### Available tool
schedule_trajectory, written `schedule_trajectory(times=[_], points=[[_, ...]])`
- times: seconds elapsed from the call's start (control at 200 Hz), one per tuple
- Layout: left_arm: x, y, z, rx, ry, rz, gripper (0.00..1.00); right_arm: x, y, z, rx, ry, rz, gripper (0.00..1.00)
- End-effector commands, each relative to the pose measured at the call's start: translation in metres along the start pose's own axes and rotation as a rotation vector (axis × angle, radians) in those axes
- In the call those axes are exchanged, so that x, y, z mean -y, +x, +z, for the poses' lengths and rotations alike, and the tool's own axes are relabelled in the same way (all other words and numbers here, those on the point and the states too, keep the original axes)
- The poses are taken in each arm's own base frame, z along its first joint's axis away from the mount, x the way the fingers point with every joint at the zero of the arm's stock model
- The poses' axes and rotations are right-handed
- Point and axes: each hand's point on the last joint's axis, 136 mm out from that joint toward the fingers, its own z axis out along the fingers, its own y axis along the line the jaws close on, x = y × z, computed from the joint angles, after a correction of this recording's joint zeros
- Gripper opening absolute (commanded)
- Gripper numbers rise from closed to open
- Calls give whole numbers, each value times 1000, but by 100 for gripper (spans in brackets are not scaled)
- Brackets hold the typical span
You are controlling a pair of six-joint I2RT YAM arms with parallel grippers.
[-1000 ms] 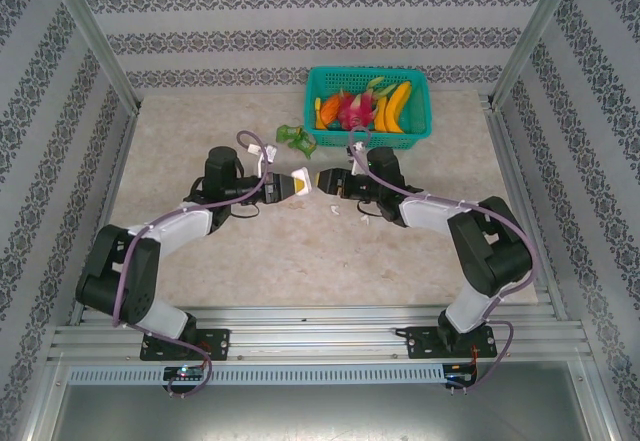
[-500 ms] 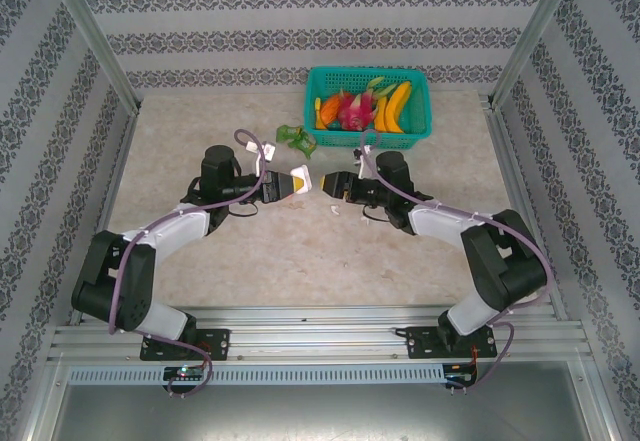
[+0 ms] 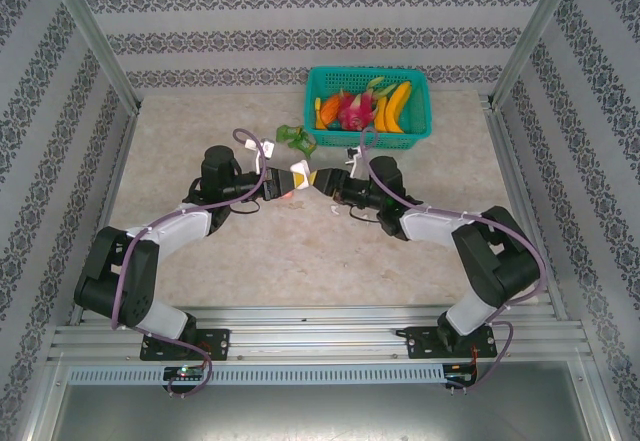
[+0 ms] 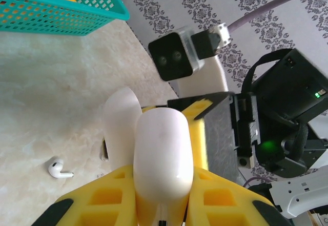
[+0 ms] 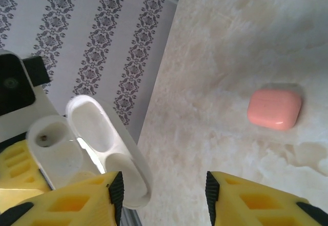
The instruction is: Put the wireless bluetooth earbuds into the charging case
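at the middle of the table (image 3: 260,261) the left gripper (image 3: 297,177) is clamped tight on the white charging case (image 4: 163,149), its lid open, and the right gripper (image 5: 163,182) faces it with fingers parted and nothing between them. in the left wrist view one white earbud (image 4: 60,169) lies on the table at eight o'clock of the case, apart from it; in the right wrist view a pink case (image 5: 274,108) lies at two o'clock of the right gripper. farthest off, at one o'clock in the top view, stands the teal basket (image 3: 368,70) of fruit.
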Motion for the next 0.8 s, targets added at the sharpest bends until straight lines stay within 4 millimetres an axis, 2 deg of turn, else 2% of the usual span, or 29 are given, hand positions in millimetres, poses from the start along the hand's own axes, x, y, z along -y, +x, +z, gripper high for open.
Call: schedule_trajectory(times=[0.0,0.26,0.545,0.794], points=[[3,-6,0,28,17,30,0,-6,-2,8,27,-37,8,47],[5,-5,-1,32,21,32,0,-2,-4,15,44,-37,37,40],[3,1,-1,25,27,27,0,-15,-17,21,64,-90,65,35],[2,5,-2,22,27,26,0,-18,-20,23,69,-114,87,23]])
